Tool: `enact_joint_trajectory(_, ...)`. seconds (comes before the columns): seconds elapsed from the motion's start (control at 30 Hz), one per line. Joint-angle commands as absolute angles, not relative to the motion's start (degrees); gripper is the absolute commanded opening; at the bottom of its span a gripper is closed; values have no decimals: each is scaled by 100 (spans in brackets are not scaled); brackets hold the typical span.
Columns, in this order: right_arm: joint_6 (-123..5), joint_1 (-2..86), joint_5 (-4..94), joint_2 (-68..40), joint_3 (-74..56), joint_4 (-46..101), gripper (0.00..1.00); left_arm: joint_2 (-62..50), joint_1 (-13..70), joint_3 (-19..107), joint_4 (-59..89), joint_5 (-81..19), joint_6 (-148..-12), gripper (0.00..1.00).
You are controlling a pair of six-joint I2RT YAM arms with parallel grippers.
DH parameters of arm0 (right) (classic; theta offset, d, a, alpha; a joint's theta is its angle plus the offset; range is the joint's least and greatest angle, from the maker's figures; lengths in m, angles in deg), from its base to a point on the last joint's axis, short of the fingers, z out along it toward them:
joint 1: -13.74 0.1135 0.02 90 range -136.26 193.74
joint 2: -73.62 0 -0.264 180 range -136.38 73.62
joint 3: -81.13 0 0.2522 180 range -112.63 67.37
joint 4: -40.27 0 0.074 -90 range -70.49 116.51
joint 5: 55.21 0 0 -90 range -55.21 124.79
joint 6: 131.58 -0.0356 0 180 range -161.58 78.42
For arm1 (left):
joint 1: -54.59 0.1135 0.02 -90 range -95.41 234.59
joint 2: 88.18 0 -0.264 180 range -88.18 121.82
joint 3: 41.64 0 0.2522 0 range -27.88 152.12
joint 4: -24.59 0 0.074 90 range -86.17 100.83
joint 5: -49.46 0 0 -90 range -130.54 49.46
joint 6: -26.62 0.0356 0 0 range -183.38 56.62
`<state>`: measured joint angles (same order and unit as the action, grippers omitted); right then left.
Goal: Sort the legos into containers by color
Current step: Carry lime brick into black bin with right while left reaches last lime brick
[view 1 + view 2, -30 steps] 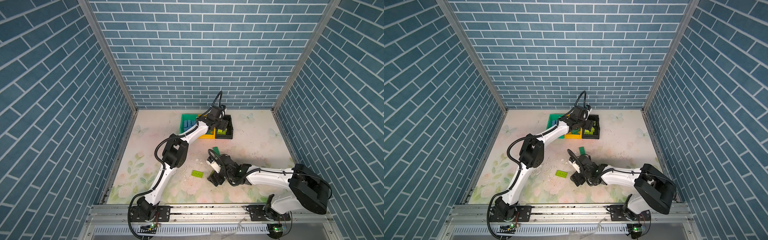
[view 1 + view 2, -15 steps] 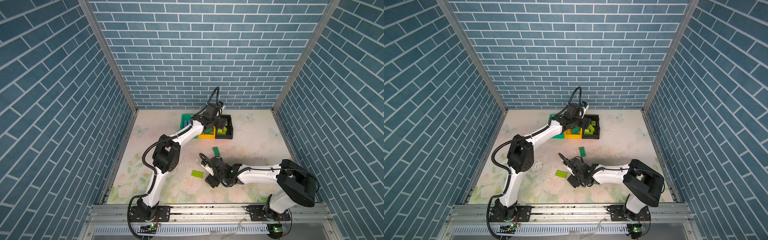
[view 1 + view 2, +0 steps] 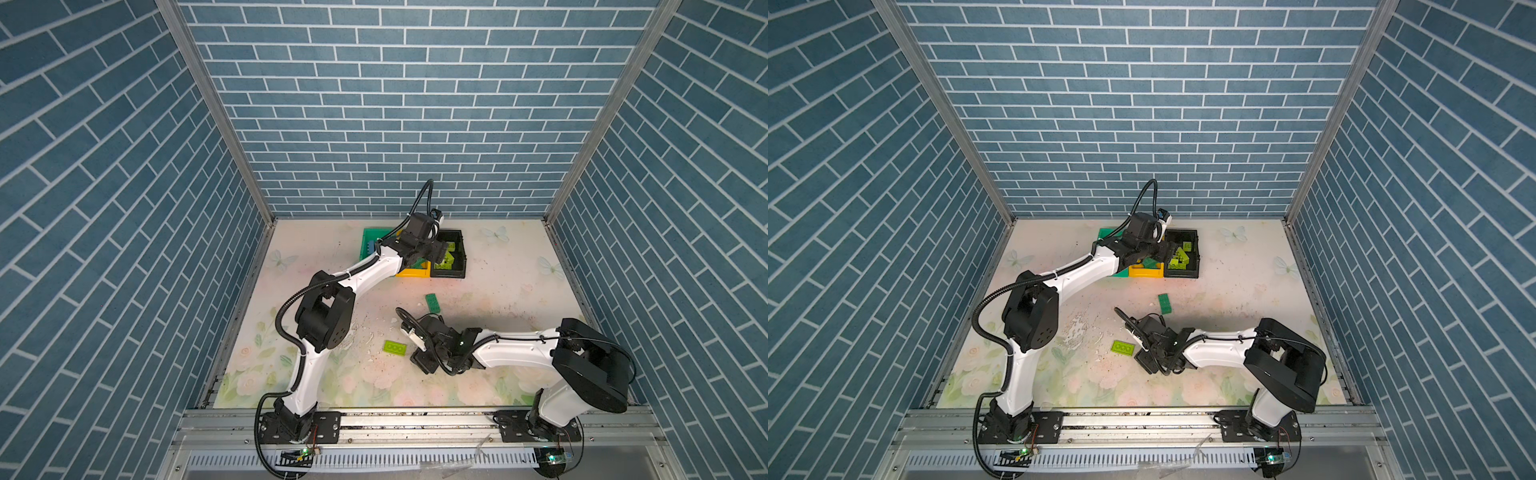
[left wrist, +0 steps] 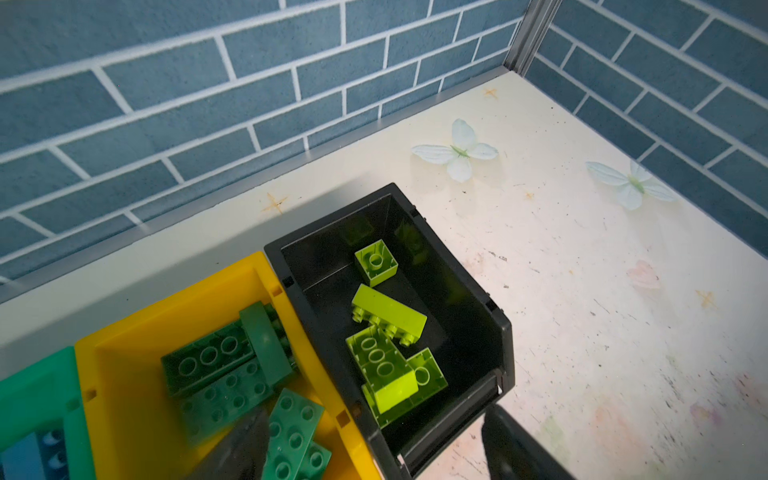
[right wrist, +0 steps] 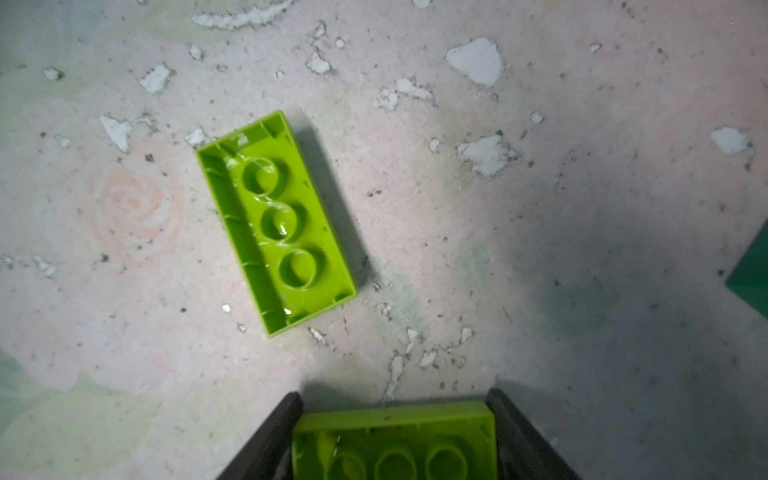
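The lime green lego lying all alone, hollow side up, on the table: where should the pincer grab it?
Probably best from straight above, pinching the lime lego across its two long side walls, about halfway along. It lies flat with the hollow side up, so those walls stand upright and parallel. Nothing touches it, so both sides are free.

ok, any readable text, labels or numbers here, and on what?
None readable.
Loose lime brick, held lime brick: bare plastic, no print.
Black bin, yellow bin: no labels.
Circuit boards below the front rail: markings too small to read.
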<state>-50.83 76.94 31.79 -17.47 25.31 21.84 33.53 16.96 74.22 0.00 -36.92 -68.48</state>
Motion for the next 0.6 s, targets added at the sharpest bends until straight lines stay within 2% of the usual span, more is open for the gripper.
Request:
enact_joint_trajectory(0.0, -5264, 7528, 2986, -1629, 2470, 1716, 52, 3037, 1721, 7240, 169, -3841, -6801, 82)
enact_joint_trajectory(0.17, -5405, 6955, 3368, -1292, 2557, 1951, 51, 2730, 1726, 6718, 326, -3980, -6785, 83)
enact_joint_trajectory(0.57, -6027, 5028, 4986, -764, 2501, 2678, 51, 1819, 1737, 5426, 429, -4223, -6931, 82)
